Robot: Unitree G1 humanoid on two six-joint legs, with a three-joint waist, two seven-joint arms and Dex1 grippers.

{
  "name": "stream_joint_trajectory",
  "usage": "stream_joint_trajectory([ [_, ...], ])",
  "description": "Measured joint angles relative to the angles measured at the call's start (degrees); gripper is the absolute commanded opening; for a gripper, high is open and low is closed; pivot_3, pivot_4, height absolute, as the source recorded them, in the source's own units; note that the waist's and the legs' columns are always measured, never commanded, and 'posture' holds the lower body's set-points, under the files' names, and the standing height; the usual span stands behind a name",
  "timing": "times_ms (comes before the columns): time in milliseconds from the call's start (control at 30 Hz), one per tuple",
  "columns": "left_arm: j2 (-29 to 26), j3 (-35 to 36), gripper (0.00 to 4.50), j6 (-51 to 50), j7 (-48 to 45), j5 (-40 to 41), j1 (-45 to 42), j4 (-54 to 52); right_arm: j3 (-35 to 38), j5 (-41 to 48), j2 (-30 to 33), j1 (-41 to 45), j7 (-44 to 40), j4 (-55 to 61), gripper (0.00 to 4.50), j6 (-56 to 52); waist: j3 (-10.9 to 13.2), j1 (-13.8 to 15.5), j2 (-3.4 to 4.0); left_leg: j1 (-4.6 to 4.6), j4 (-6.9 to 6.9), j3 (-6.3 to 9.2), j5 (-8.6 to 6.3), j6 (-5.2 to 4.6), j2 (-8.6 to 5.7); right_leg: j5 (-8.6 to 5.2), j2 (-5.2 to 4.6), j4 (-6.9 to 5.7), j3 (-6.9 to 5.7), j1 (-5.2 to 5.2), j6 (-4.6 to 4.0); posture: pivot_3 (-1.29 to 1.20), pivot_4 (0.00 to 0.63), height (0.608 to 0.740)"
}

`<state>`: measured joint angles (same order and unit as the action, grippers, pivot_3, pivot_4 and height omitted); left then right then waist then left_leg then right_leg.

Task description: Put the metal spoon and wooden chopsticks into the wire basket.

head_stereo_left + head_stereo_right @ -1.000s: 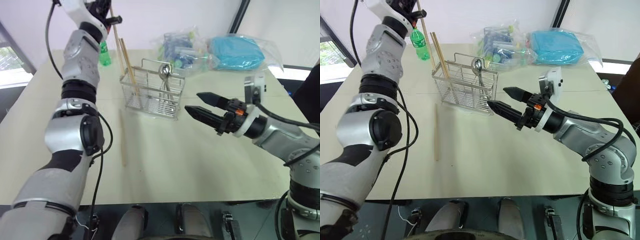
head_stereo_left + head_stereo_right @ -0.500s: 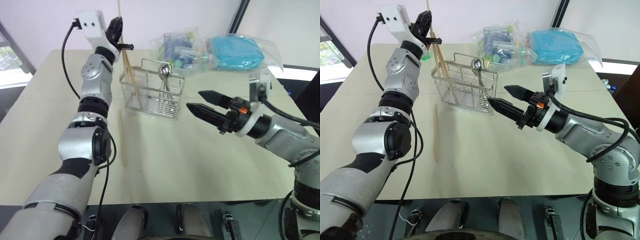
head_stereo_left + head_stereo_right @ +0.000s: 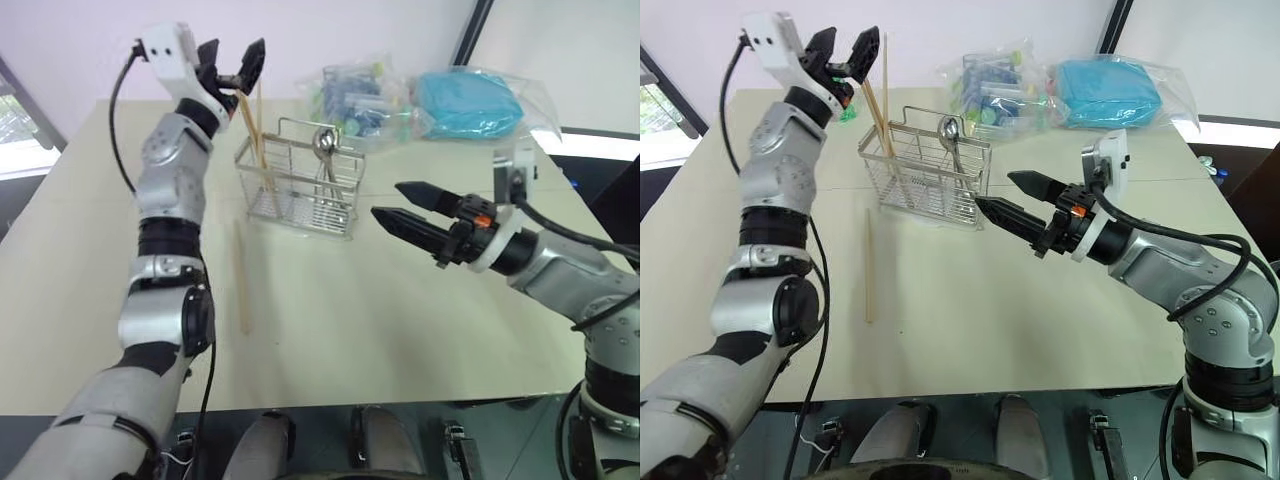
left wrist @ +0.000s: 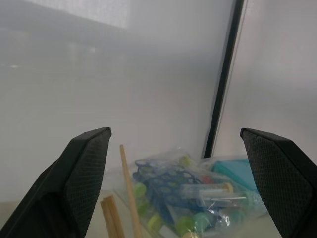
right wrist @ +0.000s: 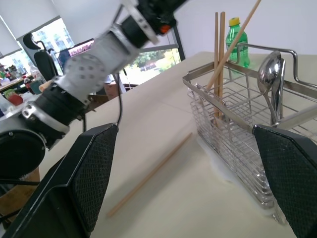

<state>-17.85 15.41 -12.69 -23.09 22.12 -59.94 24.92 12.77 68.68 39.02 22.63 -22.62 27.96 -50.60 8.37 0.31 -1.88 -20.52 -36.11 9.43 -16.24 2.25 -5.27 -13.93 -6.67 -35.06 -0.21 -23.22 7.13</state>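
The wire basket (image 3: 300,205) stands at the middle back of the table. The metal spoon (image 3: 327,143) stands in its right part, bowl up. Three wooden chopsticks (image 5: 218,59) stand in its left end, one leaning. Another chopstick (image 3: 241,275) lies flat on the table left of the basket. My left gripper (image 3: 230,55) is open above the basket's left end, with the tops of the standing chopsticks just beside its fingers. My right gripper (image 3: 386,200) hovers open to the right of the basket, pointing at it and holding nothing.
Clear plastic bags (image 3: 365,95) of small items and a teal bundle (image 3: 470,105) lie behind the basket at the back right. A green bottle (image 5: 234,34) stands behind the basket's left end. Bare tabletop (image 3: 330,310) stretches in front.
My left gripper opened and let go of the chopstick, which now stands in the basket. The hand drew back and sank a little. The right arm has not moved.
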Motion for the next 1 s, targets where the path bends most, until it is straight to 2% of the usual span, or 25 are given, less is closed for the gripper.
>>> stream_joint_trajectory([
  [100,-2.6,0.8,4.46,-9.6,3.1,2.6,1.0,-8.6,-1.1,-1.7,0.0,1.0,-1.8,-1.3,4.50,0.3,0.0,0.1,0.00,0.01,-0.02,0.00,0.00,0.00,0.00,0.00,0.00,0.00,0.00,0.02,0.00,0.00,0.150,0.721],
  [300,-11.4,1.2,4.46,-42.9,12.3,4.3,4.1,-19.6,-2.9,-5.6,0.2,2.4,-6.4,-3.5,4.50,1.2,0.0,0.0,0.06,0.09,0.00,0.00,-0.02,-0.03,-0.02,-0.01,0.04,-0.02,0.01,0.06,0.01,0.00,0.150,0.721],
  [433,-10.1,4.8,4.46,-69.4,20.2,2.9,4.8,-20.7,-4.0,-8.2,0.3,2.4,-9.9,-4.0,4.50,2.1,0.0,0.1,0.04,0.05,-0.03,0.04,-0.01,-0.03,-0.03,-0.01,0.06,-0.03,0.00,0.07,0.02,0.00,0.150,0.721],
  [500,-8.2,6.3,4.46,-76.5,22.9,2.9,4.8,-21.4,-4.5,-9.2,0.3,2.5,-11.1,-4.8,4.50,2.3,0.0,0.2,0.04,0.05,-0.04,0.04,0.03,0.06,-0.03,-0.01,0.05,-0.03,0.00,0.07,0.02,0.00,0.150,0.721],
  [533,-7.3,6.7,4.46,-78.4,24.6,3.5,4.9,-21.7,-4.8,-9.8,0.3,2.5,-11.8,-5.0,4.50,2.4,0.0,0.3,0.04,0.05,-0.03,0.04,0.17,0.32,-0.03,-0.01,0.05,-0.02,0.00,0.05,0.02,0.00,0.150,0.721],
  [833,-6.3,3.3,4.46,-79.4,34.5,14.8,7.8,-20.3,-6.8,-13.5,2.4,1.6,-19.6,-5.2,4.50,3.2,0.0,0.3,0.04,0.06,0.00,-0.03,0.18,0.37,-0.03,-0.01,-0.03,-0.01,0.05,0.01,0.01,0.00,0.150,0.721],
  [1000,-6.0,0.8,4.46,-79.4,41.0,22.6,10.1,-15.1,-6.7,-13.8,2.7,0.4,-19.8,-4.4,4.50,3.0,0.0,0.4,0.03,0.04,-0.02,-0.01,0.18,0.37,-0.02,-0.01,-0.03,-0.01,0.06,-0.02,0.01,0.00,0.150,0.721],
])
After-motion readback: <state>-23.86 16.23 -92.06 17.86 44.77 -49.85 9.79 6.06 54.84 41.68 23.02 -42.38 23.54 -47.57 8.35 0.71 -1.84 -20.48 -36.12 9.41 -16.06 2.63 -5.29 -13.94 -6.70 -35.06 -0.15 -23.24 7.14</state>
